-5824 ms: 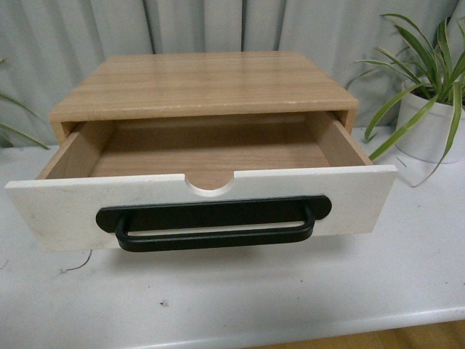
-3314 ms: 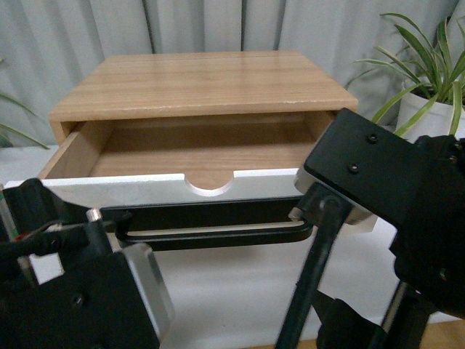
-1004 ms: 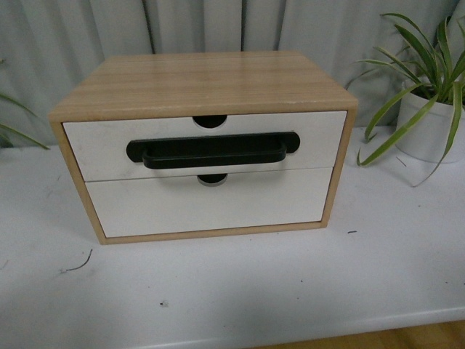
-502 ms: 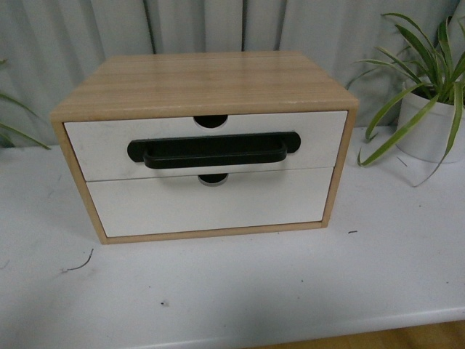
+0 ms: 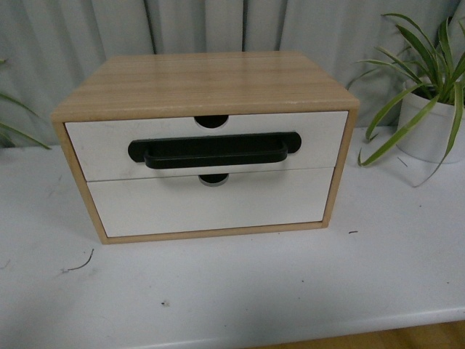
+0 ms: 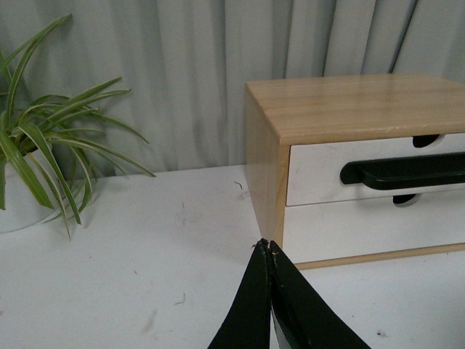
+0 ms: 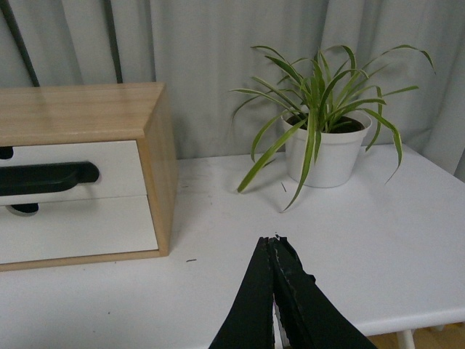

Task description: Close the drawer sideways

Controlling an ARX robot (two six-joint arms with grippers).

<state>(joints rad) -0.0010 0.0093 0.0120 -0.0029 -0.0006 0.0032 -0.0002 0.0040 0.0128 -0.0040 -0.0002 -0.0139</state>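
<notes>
The drawer (image 5: 207, 145) with a white front, long black bar handle (image 5: 214, 150) and a notch in its top edge sits pushed flush into the light wood cabinet (image 5: 203, 83). It also shows in the left wrist view (image 6: 378, 171) and the right wrist view (image 7: 69, 174). Neither arm shows in the front view. My left gripper (image 6: 267, 247) is shut and empty, held back from the cabinet's left front corner. My right gripper (image 7: 275, 238) is shut and empty over the white table, off the cabinet's right side.
A plain white drawer front (image 5: 207, 203) without a handle sits below the drawer. A potted plant (image 5: 432, 109) stands right of the cabinet, another plant (image 6: 36, 160) to its left. Grey curtains hang behind. The white table (image 5: 254, 291) has its front edge close by.
The drawer was open and pulled out earlier; both arms came to its front, and it now sits closed. Over the last second both my grippers have closed; nothing else has moved.
</notes>
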